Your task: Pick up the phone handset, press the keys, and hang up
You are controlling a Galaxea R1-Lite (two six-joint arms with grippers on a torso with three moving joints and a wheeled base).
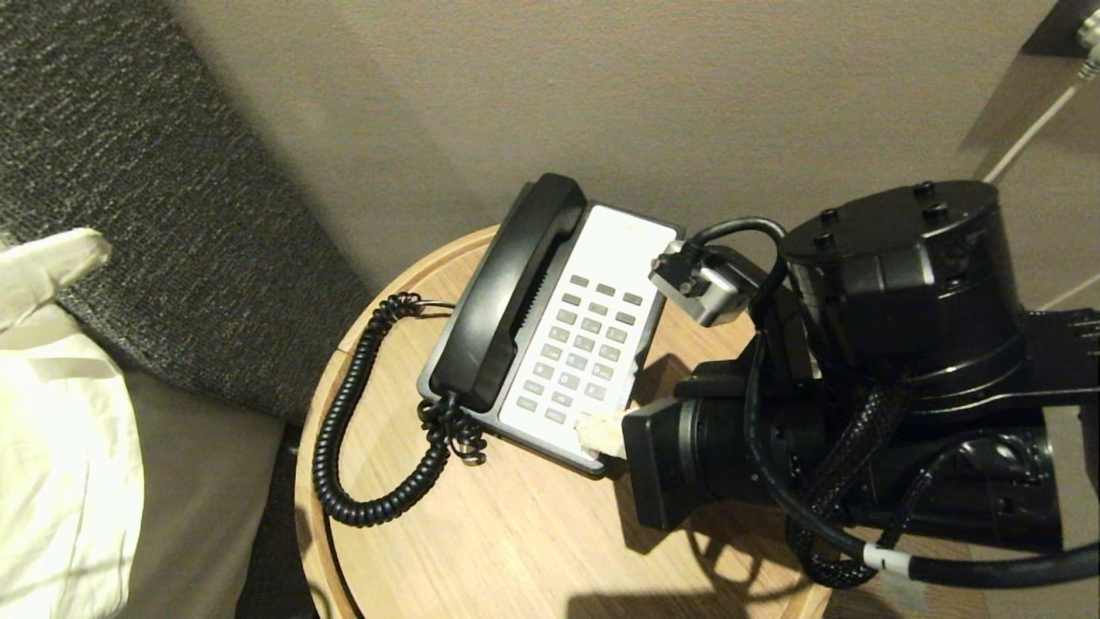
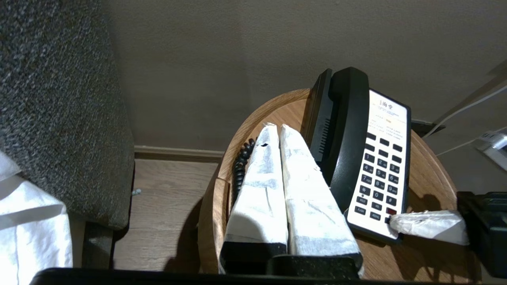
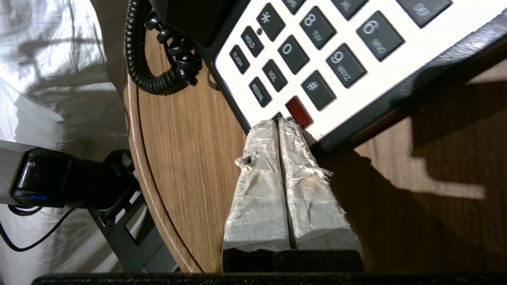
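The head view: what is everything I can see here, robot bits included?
phone handset: one, black, lying in its cradle on the phone's left side
phone base: one, white face, grey keys, on the table
coiled cord: one, black, looping over the table's left edge
round table: one, light wood, centre
chair: one, grey fabric, left
white cloth: one, far left
right gripper: one, white-wrapped, shut, tips at the phone base's near corner
left gripper: one, white-wrapped, shut, far left
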